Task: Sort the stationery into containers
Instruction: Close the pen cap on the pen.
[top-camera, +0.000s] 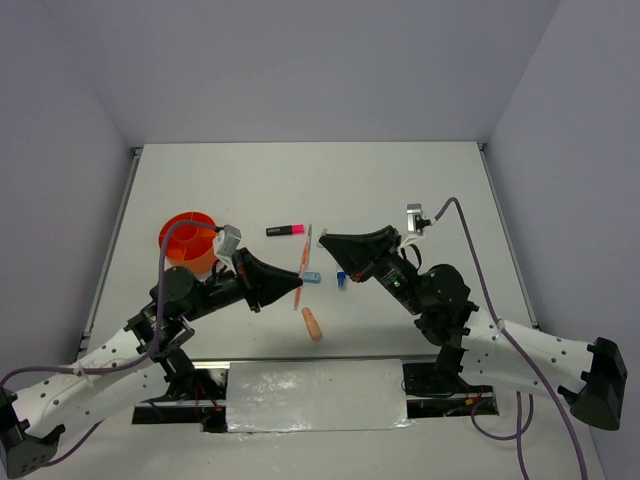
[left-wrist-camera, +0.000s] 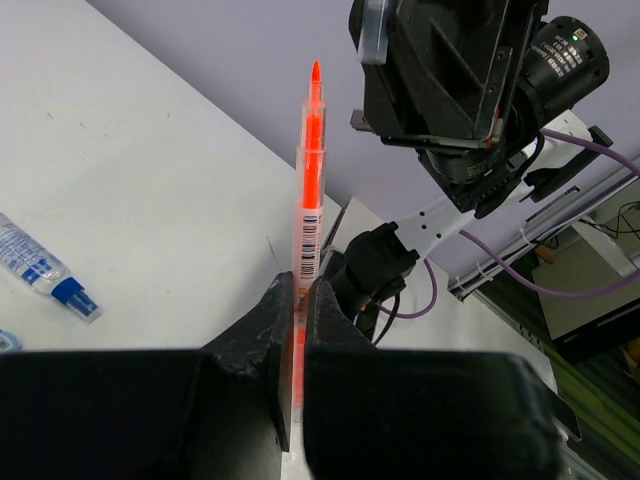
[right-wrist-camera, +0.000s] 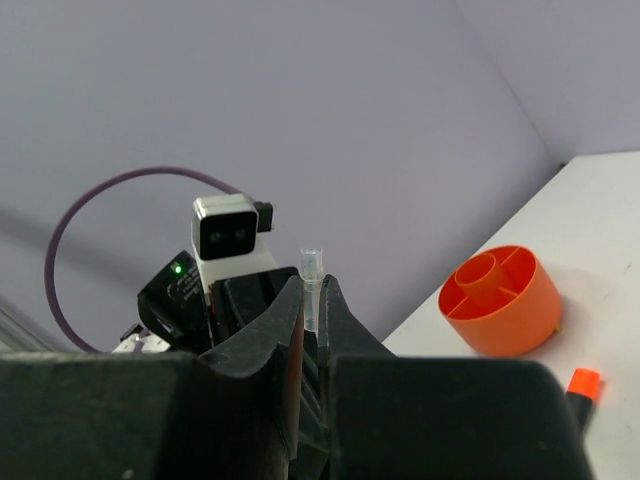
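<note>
Left end effector (left-wrist-camera: 298, 292) clamps a thin orange pen (left-wrist-camera: 310, 180); right end effector (right-wrist-camera: 311, 292) pinches a small clear cap (right-wrist-camera: 312, 262). Best line them up straight before pressing together.

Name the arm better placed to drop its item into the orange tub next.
Left. The left pincer grips the orange pen, and the orange tub sits on that side, by its wrist; the right pincer, pinching a small clear piece, would reach across.
</note>
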